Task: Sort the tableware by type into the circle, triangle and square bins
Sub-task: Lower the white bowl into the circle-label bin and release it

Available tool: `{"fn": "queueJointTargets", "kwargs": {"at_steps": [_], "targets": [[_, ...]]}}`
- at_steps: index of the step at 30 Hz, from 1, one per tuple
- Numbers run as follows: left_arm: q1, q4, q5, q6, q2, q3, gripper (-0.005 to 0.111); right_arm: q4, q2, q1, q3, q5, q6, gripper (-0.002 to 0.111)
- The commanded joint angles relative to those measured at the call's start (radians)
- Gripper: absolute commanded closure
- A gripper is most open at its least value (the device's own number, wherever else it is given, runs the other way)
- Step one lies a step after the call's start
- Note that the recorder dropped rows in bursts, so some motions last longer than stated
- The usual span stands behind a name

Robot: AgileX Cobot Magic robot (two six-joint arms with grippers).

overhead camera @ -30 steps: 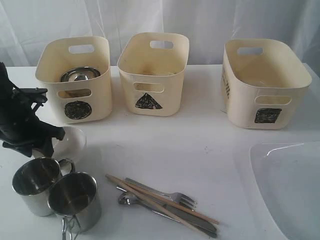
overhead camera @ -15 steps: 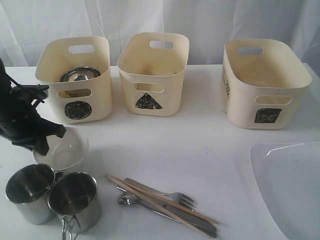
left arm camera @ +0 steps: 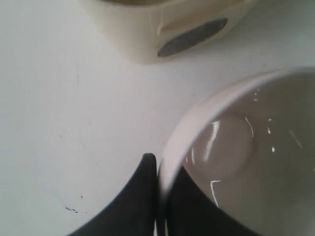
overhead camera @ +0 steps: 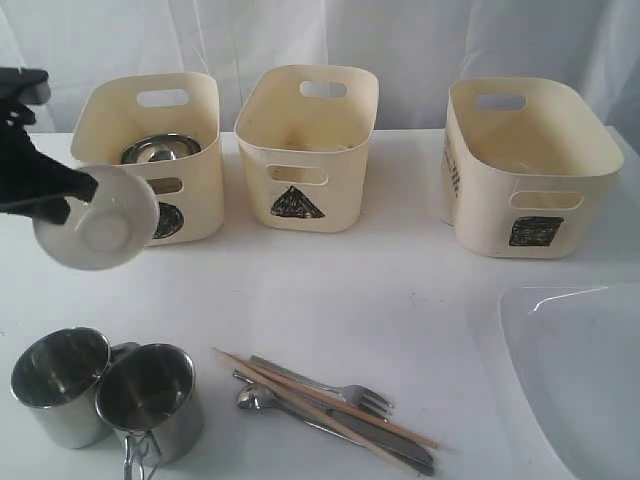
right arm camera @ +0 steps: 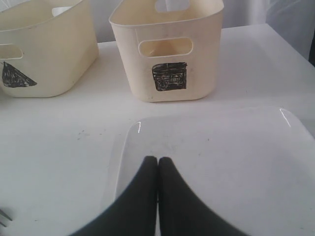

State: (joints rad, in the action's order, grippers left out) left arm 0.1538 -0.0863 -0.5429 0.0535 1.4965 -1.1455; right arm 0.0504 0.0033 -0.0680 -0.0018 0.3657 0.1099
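Note:
My left gripper [overhead camera: 70, 195] is shut on the rim of the small white bowl [overhead camera: 97, 230], which hangs tilted in the air in front of the circle bin [overhead camera: 190, 140]. In the left wrist view the bowl [left arm camera: 236, 162] fills one side, its rim pinched between my black fingers [left arm camera: 147, 191]. A steel bowl [overhead camera: 158, 150] lies inside the circle bin. Two steel mugs [overhead camera: 60, 385] [overhead camera: 150, 400] stand at the front left. Fork, spoon, knife and chopsticks [overhead camera: 330, 405] lie in a pile at the front. My right gripper [right arm camera: 157, 162] is shut and empty above the large white plate [right arm camera: 221, 162].
The triangle bin [overhead camera: 310, 150] stands in the middle at the back and the square bin [overhead camera: 525, 170] at the back right. White curtain hangs behind the table. The plate [overhead camera: 580, 370] occupies the front right corner.
My left gripper has lifted the white bowl off the table beside the mugs and carried it up toward the circle bin. One mug has shifted slightly left.

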Motion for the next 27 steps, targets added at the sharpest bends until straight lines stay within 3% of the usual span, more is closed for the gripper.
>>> {"fn": "queueJointTargets", "kwargs": {"at_steps": [1,6,10,13,18,27], "targets": [[-0.002,-0.002,0.086,0.008,-0.129,0.003,0.107,0.001,-0.003,0.000,0.002,-0.013,-0.001,0.108],[-0.002,-0.002,0.470,0.006,-0.178,0.003,0.107,0.001,-0.003,0.000,0.002,-0.013,-0.001,0.108],[-0.002,-0.002,0.818,0.006,-0.097,0.003,0.107,0.001,-0.003,0.000,0.002,-0.013,-0.001,0.108],[-0.002,-0.004,0.999,-0.006,0.004,0.003,0.107,0.001,-0.003,0.000,0.002,-0.013,-0.001,0.108],[-0.002,-0.002,1.185,0.003,0.189,-0.001,0.107,0.001,-0.003,0.000,0.002,-0.013,-0.001,0.108],[-0.002,0.136,1.148,-0.027,0.325,-0.078,0.106,0.001,-0.003,0.000,0.002,-0.013,-0.001,0.108]]}}
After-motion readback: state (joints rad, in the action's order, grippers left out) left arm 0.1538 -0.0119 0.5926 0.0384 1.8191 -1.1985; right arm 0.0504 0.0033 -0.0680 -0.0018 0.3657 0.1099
